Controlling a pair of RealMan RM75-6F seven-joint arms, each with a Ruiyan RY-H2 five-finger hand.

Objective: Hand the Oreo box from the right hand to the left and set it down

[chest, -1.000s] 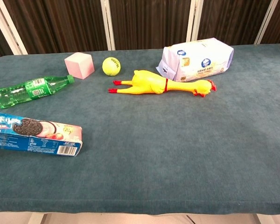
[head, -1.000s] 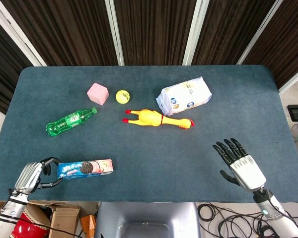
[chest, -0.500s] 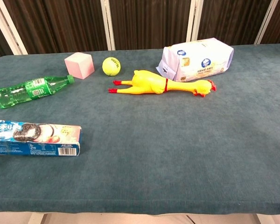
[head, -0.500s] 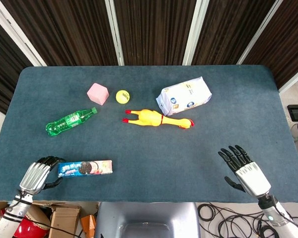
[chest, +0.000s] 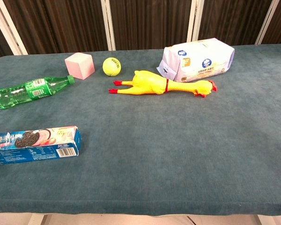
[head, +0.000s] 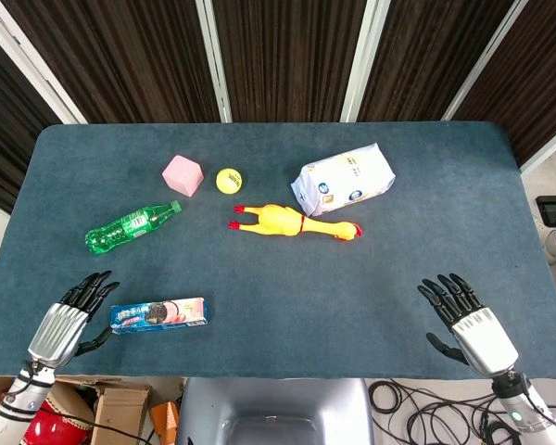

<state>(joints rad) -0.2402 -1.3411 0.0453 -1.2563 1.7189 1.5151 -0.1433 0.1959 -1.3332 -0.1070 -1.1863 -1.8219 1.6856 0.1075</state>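
Fingers spread, nothing gripped by either hand.
Oreo box (head: pixel 159 315) is seen lying lengthwise left-to-right, just beside left hand (head: pixel 67 324); right hand (head: pixel 471 324) well apart.

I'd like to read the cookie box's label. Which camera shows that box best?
The chest view: the Oreo box lies close to that camera, large, its printed front and side facing it, though its left end is cut off. The head view shows the whole box, but small and from above.
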